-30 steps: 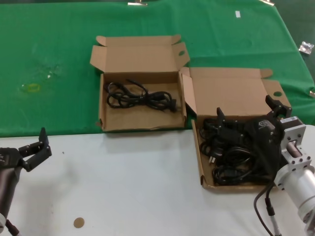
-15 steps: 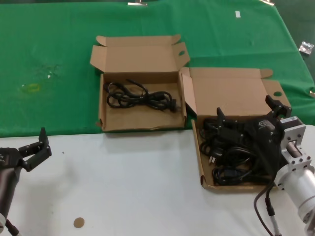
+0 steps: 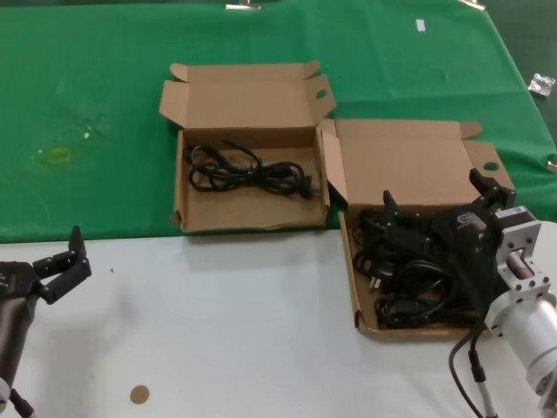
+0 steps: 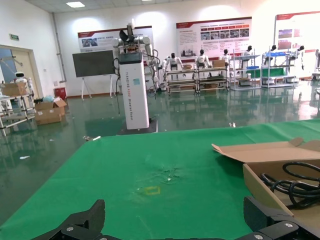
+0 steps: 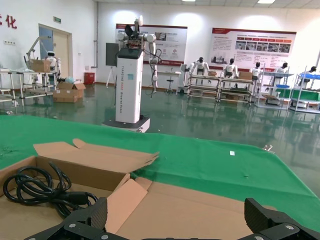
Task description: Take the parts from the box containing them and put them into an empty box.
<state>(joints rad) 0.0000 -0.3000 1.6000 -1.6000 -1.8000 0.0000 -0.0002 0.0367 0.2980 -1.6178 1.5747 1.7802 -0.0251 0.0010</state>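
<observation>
The box containing the parts point(image 3: 350, 270) lies at the right with its lid back, and a pile of black coiled cables point(image 3: 409, 280) fills its tray. My right gripper point(image 3: 439, 198) hangs open just over the back of that pile, holding nothing; in the right wrist view its open gripper point(image 5: 177, 220) faces the box's lid point(image 5: 200, 210). The other box point(image 3: 252, 207) stands to the left, and one black cable point(image 3: 248, 171) lies in it, also seen as a cable point(image 5: 35, 187) from the right wrist. My left gripper point(image 3: 65, 268) waits open at the near left.
Both boxes sit where the green cloth point(image 3: 104, 87) meets the white tabletop point(image 3: 218, 331). A small brown disc point(image 3: 138, 394) lies near the front edge. A yellowish mark point(image 3: 59, 155) shows on the cloth at left, and a small packet point(image 3: 541, 84) lies far right.
</observation>
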